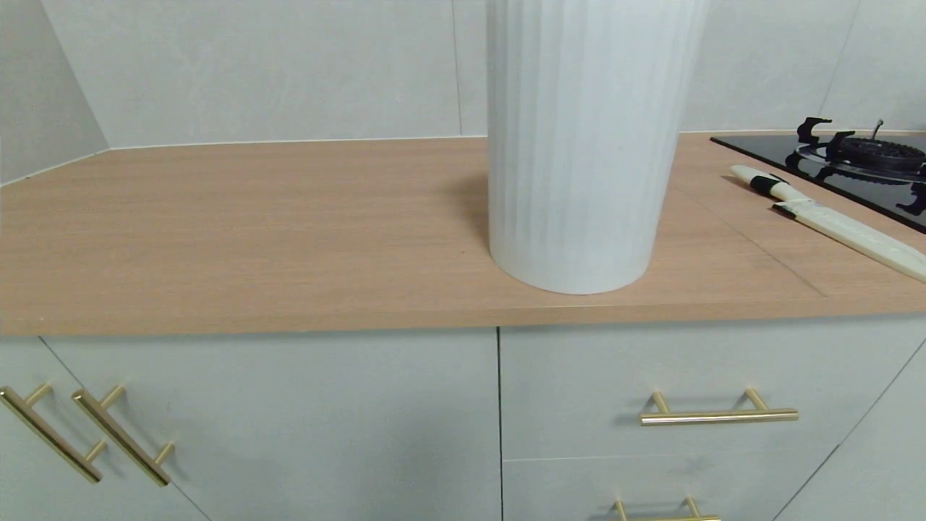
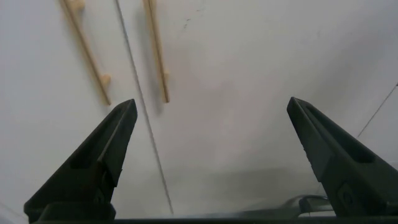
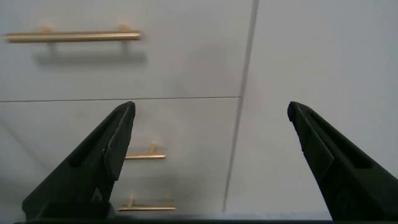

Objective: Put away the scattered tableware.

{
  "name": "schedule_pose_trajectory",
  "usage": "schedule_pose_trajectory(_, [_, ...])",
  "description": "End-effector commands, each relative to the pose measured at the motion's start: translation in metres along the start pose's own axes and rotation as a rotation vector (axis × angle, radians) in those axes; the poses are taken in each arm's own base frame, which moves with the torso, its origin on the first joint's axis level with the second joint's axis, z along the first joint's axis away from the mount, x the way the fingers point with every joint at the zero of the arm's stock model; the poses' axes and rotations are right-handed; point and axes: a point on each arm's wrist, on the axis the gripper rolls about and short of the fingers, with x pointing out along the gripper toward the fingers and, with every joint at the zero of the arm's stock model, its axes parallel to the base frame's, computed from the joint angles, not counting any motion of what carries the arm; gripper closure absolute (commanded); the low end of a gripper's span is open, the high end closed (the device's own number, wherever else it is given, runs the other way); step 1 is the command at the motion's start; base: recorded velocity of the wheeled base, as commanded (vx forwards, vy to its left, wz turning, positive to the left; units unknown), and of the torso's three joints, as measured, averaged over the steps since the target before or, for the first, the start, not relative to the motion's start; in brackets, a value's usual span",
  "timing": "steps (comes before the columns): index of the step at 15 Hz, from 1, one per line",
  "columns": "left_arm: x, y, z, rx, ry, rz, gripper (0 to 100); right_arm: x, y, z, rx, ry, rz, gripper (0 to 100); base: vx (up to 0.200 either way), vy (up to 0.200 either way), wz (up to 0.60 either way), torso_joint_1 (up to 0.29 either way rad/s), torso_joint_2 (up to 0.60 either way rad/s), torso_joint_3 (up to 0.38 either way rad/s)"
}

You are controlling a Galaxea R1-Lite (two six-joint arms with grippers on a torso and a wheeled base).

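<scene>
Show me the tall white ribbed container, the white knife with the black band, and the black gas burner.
Tall white ribbed container (image 1: 579,159): head view, middle of its side wall.
White knife with black band (image 1: 839,229): head view, mid-blade.
Black gas burner (image 1: 879,153): head view, its grate ring.

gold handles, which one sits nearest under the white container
The level handle on the top drawer; the left pair slant far off, the fourth sits lower.

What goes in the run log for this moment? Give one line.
left jaws: open, facing cabinet doors | right jaws: open, facing drawers | knife: on countertop beside stove | white ribbed container: standing on countertop
</scene>
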Motion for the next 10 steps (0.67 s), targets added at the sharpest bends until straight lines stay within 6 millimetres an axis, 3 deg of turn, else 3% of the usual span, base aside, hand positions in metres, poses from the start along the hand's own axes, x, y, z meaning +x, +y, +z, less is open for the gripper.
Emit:
schedule_pose_trajectory(1, [0.0000, 0.0000, -0.0001, 0.000, 0.001, 0.000, 0, 0.0001, 0.0000, 0.0000, -0.001, 0.001, 0.000, 0, 0.000, -0.200, 0.00, 0.002, 0.00, 0.012])
schedule_pose_trajectory(4, [0.0000, 0.0000, -0.0001, 0.000, 0.001, 0.000, 0, 0.0001, 0.0000, 0.0000, -0.001, 0.001, 0.000, 0, 0.000, -0.200, 0.00, 0.001, 0.00, 0.001])
schedule_pose_trajectory(10, [0.0000, 0.0000, -0.0001, -0.001, 0.001, 0.000, 0, 0.0001, 0.0000, 0.0000, -0.001, 0.001, 0.000, 0, 0.000, 0.000, 0.00, 0.000, 0.00, 0.000])
